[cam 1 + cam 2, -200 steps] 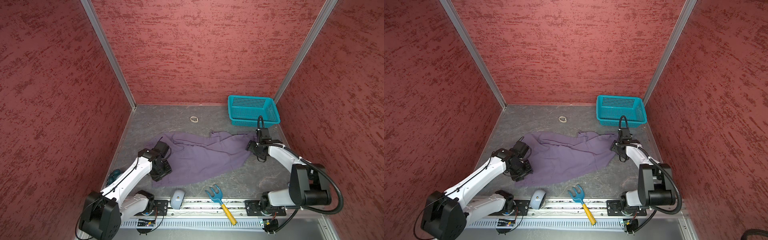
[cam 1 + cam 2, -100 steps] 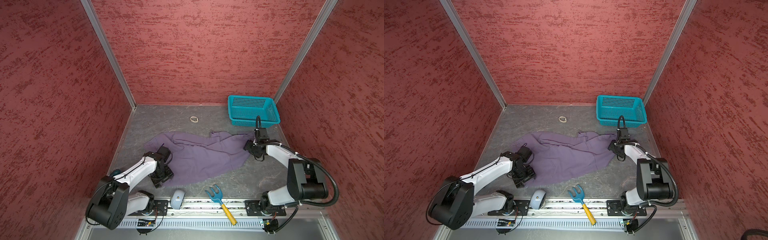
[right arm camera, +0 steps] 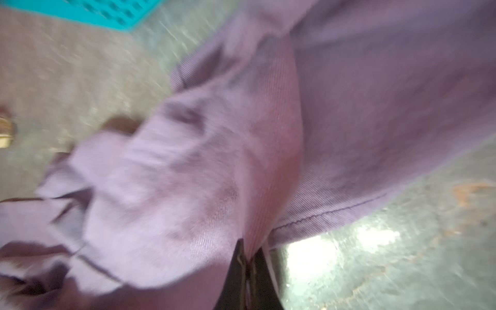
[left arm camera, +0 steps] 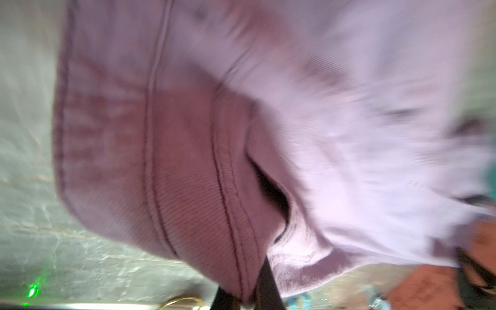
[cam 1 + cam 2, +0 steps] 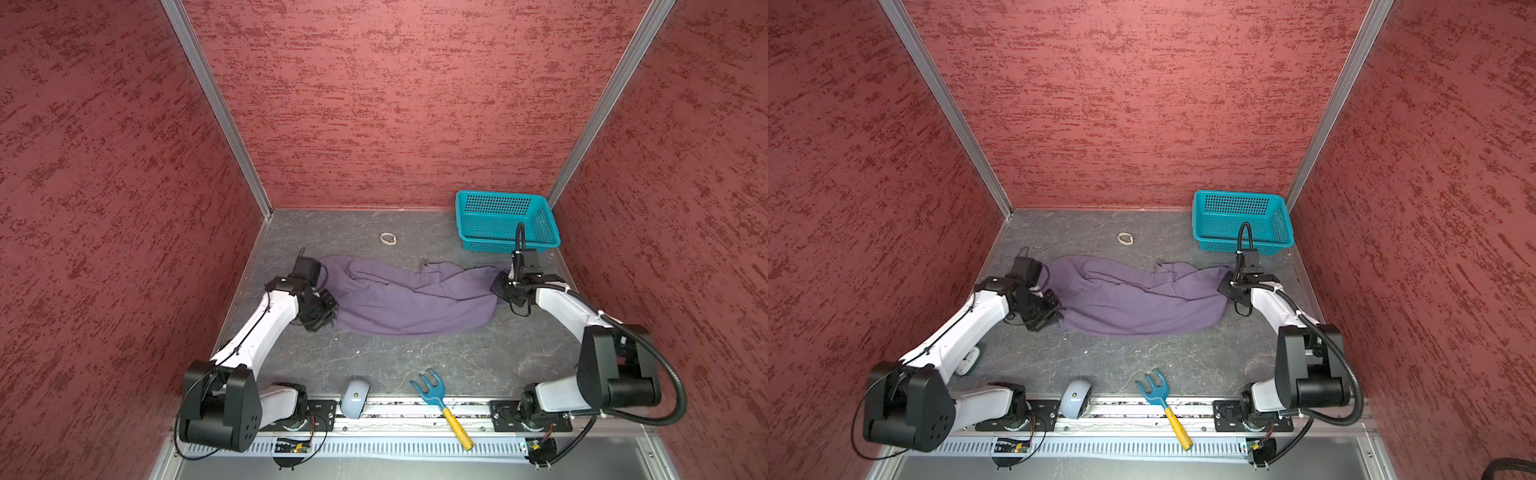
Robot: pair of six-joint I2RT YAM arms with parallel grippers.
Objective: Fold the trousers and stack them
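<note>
The purple-lavender trousers [image 5: 415, 303] [image 5: 1142, 305] lie bunched in a long band across the middle of the grey floor. My left gripper [image 5: 329, 308] [image 5: 1054, 311] is at their left end. In the left wrist view it [image 4: 247, 296] is shut on a seamed fold of the trousers [image 4: 188, 161]. My right gripper [image 5: 501, 286] [image 5: 1228, 286] is at their right end. The right wrist view shows it [image 3: 248, 264] shut on a pinch of the trousers [image 3: 268, 161] near a hem. Both wrist views are blurred.
A teal basket [image 5: 505, 220] [image 5: 1241, 220] stands at the back right, just behind the right wrist. A small pale ring [image 5: 388, 238] lies behind the cloth. A grey-blue mouse [image 5: 353, 399] and a blue rake with a yellow handle [image 5: 436, 395] lie by the front rail.
Both grippers have shut on the cloth. The left one has moved toward the back with the front-left corner, so the trousers now lie in a narrower band.
</note>
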